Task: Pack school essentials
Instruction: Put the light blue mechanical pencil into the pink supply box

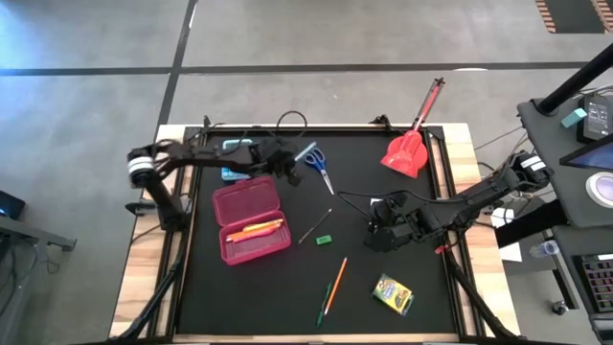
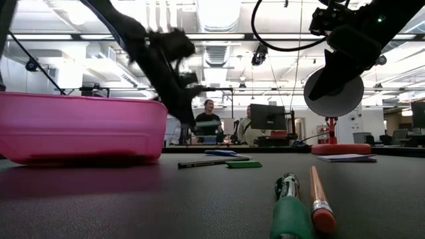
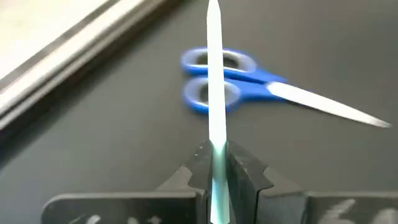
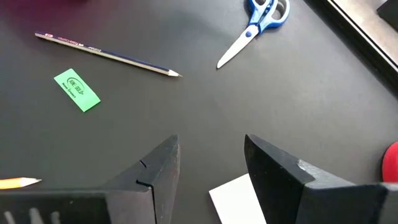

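High view shows the left gripper [image 1: 287, 165] at the far side of the table [image 1: 383, 316], just left of the blue-handled scissors [image 1: 317, 165] and beyond the open pink pencil case [image 1: 251, 221]. Its jaws are closed on a thin pale green pen [image 3: 215, 112], which stands out straight ahead of them; it may be a pencil, as the wrist picture is smeared. Being light, stiff and smooth, it could swivel in so narrow a pinch, so a hold nearer its middle would steady it.

The right gripper [image 1: 376, 233] hangs over the table's right middle, jaws apart and empty. Near it lie a dark pencil [image 4: 107, 55] and a green eraser [image 4: 77, 90]; the orange pencil [image 1: 335, 286] and crayon box [image 1: 393, 294] lie nearer. The flat eraser wants a pinch across its short sides.
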Tool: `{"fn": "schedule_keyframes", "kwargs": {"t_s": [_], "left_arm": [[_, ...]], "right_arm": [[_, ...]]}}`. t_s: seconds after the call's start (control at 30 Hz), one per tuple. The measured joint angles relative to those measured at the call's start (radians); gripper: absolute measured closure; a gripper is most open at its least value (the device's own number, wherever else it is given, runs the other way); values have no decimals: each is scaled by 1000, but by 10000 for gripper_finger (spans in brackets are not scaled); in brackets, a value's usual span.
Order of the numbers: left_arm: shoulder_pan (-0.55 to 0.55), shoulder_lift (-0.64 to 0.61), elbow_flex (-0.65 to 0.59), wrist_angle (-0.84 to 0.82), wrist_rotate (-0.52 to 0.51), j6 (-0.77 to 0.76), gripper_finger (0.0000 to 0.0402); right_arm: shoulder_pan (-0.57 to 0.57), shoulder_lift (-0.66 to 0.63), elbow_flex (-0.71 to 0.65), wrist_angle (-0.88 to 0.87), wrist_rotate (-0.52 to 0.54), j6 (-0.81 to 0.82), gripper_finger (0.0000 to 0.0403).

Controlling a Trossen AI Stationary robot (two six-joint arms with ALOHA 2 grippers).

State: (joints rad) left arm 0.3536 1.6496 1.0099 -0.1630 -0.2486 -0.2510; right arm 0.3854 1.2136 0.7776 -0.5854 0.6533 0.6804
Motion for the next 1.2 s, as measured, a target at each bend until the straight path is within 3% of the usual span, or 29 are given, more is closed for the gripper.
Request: {"fn": "schedule_keyframes", "kwargs": {"t_s": [0.13, 0.3, 0.53, 0.73, 0.97, 1.2], "left_arm": [[-136, -90, -9, -130, -10, -8, 391], [-359, -177, -17, -315, -149, -104, 391], [-635, -290, -86, -585, -206, -453, 391], [-835, -347, -144, -632, -230, -732, 391], [-920, -329, -189, -659, -252, -893, 391], [-926, -315, -206, -605, -214, -892, 388]], "right_arm": [[0, 0, 0, 0, 0, 0, 232], [0, 0, 0, 4, 0, 0, 232], [0, 0, 0, 20, 0, 0, 232], [0, 0, 0, 22, 0, 0, 232], [0, 0, 0, 23, 0, 0, 232], [0, 0, 0, 23, 0, 0, 232]]}}
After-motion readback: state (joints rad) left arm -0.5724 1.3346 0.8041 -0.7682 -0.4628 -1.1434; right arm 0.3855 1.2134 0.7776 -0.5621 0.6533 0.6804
